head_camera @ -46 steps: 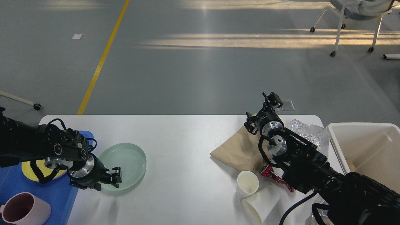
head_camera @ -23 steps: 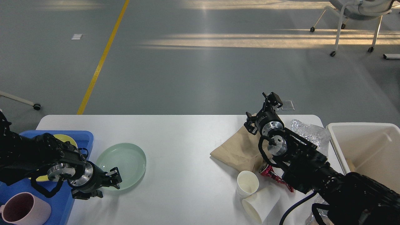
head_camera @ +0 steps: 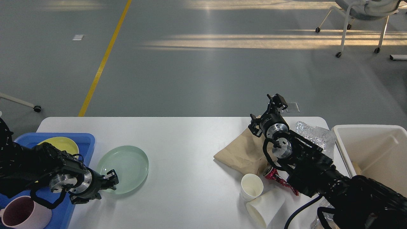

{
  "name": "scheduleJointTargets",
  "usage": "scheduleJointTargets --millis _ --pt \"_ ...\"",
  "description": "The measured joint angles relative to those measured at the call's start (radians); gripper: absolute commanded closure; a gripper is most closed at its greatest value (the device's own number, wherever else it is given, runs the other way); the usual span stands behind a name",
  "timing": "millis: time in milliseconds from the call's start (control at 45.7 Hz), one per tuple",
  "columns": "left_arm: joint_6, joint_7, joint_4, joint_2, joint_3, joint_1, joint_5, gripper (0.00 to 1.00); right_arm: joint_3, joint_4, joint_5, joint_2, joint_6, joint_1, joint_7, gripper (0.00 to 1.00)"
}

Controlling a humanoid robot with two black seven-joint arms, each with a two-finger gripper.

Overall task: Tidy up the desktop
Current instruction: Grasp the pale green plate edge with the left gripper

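The white desktop (head_camera: 190,152) fills the lower half of the head view. A pale green plate (head_camera: 127,165) lies on it at the left, beside a blue tray (head_camera: 87,140). My left gripper (head_camera: 112,180) sits low at the plate's near-left rim, its two fingers apart and the rim between them. My right gripper (head_camera: 276,101) is raised over the far table edge, above a crumpled brown paper bag (head_camera: 241,152). Its two fingers are spread wide apart.
The tray holds a yellow plate (head_camera: 62,144) and a pink mug (head_camera: 22,216). Two white paper cups (head_camera: 252,187), one lying on its side (head_camera: 265,208), a red object (head_camera: 278,178) and crumpled clear wrapping (head_camera: 314,133) lie at the right. A cream bin (head_camera: 372,130) stands beyond the right edge.
My left arm has turned and moved downward, uncovering more of the yellow plate, and its gripper has shifted only slightly at the green plate's near-left rim. The right arm has stayed still.
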Motion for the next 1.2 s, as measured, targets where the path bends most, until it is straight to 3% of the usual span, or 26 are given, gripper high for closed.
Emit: scheduleJointTargets --millis 394,744,1095,1204 --pt "0.001 -0.002 0.000 -0.001 -0.033 0.016 0.000 0.74 0.000 0.000 0.000 0.000 0.000 0.000 0.000 0.00" --pt "-0.012 0.005 -0.002 -0.001 -0.027 0.017 0.004 0.99 0.000 0.000 0.001 0.000 0.000 0.000 0.000 0.00" --pt "-0.048 0.013 -0.019 0.007 -0.020 0.001 0.010 1.00 0.000 0.000 0.000 0.000 0.000 0.000 0.000 0.00" --pt "-0.095 0.014 -0.028 0.012 -0.016 -0.032 0.012 1.00 0.000 0.000 0.000 0.000 0.000 0.000 0.000 0.00"
